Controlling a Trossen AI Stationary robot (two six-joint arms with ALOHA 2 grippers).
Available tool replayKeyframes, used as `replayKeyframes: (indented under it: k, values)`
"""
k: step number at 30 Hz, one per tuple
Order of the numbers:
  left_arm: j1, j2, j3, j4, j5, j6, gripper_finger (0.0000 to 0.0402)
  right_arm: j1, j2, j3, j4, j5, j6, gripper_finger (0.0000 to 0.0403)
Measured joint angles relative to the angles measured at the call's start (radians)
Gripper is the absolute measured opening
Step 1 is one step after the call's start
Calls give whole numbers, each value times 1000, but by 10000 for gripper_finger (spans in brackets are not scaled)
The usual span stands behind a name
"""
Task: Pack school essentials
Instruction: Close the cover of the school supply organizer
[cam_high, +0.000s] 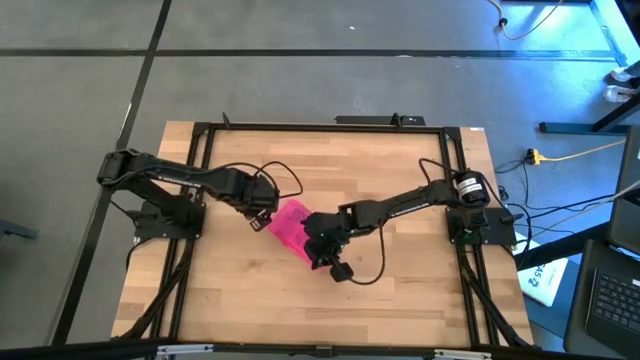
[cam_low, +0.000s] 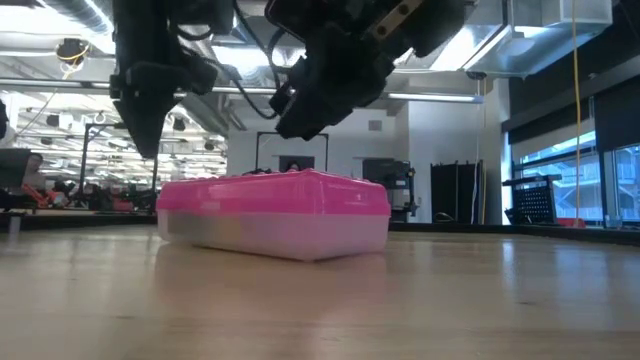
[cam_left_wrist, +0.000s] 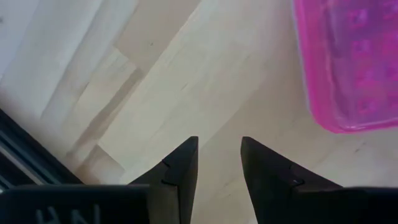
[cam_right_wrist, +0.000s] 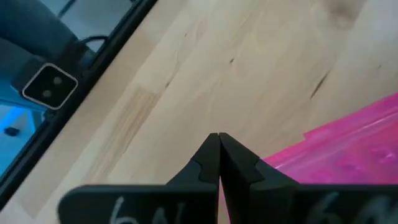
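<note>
A bright pink lid (cam_high: 290, 228) sits on a clear box (cam_low: 280, 238) at the middle of the wooden table; the lid also shows in the wrist views (cam_left_wrist: 354, 62) (cam_right_wrist: 348, 149). The school essentials are out of view. My left gripper (cam_left_wrist: 219, 144) points down just left of the box (cam_high: 261, 220) (cam_low: 148, 140), open with bare wood between its fingers. My right gripper (cam_right_wrist: 218, 135) is shut and hangs slanting over the box's near right part (cam_high: 318, 242), a little above the lid (cam_low: 288, 128), holding nothing.
A black frame rail (cam_high: 200, 180) runs around the tabletop and shows close by in both wrist views (cam_left_wrist: 25, 155) (cam_right_wrist: 99, 50). Bare wood lies toward the near edge (cam_high: 300, 310) and the far edge (cam_high: 330, 150). Cables trail from both arms (cam_high: 285, 175).
</note>
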Motion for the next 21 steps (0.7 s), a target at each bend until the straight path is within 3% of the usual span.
replayKeyframes:
  k: [7, 21]
  values:
    - [18, 3, -80, 43, 10, -2, 117, 4, 11, 0, -51, 40, 21, 7]
    - [-7, 2, -267, 495, 34, 111, 117, -1, 15, 0, -181, 130, 83, 7]
